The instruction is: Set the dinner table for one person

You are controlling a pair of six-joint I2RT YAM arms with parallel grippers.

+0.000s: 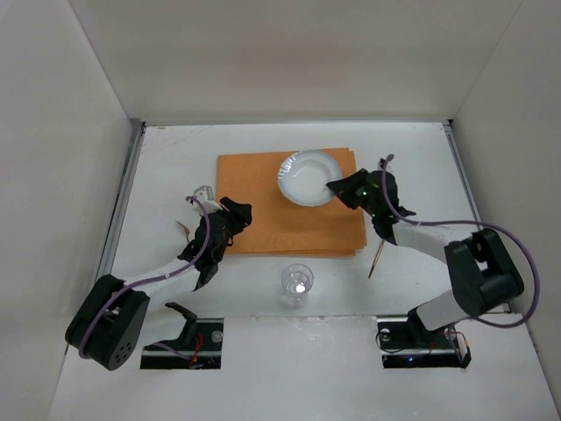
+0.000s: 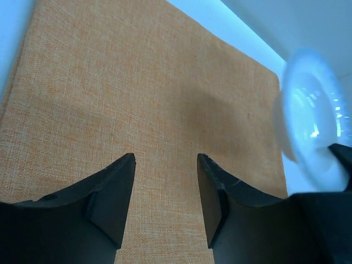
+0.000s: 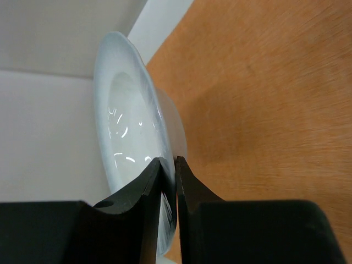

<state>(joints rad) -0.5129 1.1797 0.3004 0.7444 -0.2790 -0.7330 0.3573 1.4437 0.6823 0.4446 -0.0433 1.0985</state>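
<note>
On the white dinner table point(image 1: 412, 158) lies an orange placemat point(image 1: 280, 224). A white plate point(image 1: 307, 175) sits over its far right part. My right gripper point(image 1: 340, 189) is shut on the plate's near right rim. In the right wrist view the rim of the plate point(image 3: 126, 110) runs between the two black fingers, with the gripper point(image 3: 169, 160) pinching it above the placemat point(image 3: 264, 82). My left gripper point(image 1: 237, 215) hangs over the placemat's left edge. Its view shows that gripper point(image 2: 166, 159) open with only the placemat point(image 2: 137, 82) between the fingers, and the plate point(image 2: 311, 110) to the right.
A clear drinking glass point(image 1: 297, 285) stands just in front of the placemat's near edge. A thin wooden utensil point(image 1: 377, 260) lies right of the placemat under the right arm. A copper-coloured fork lies left of the left arm. Grey rails and white walls border the table.
</note>
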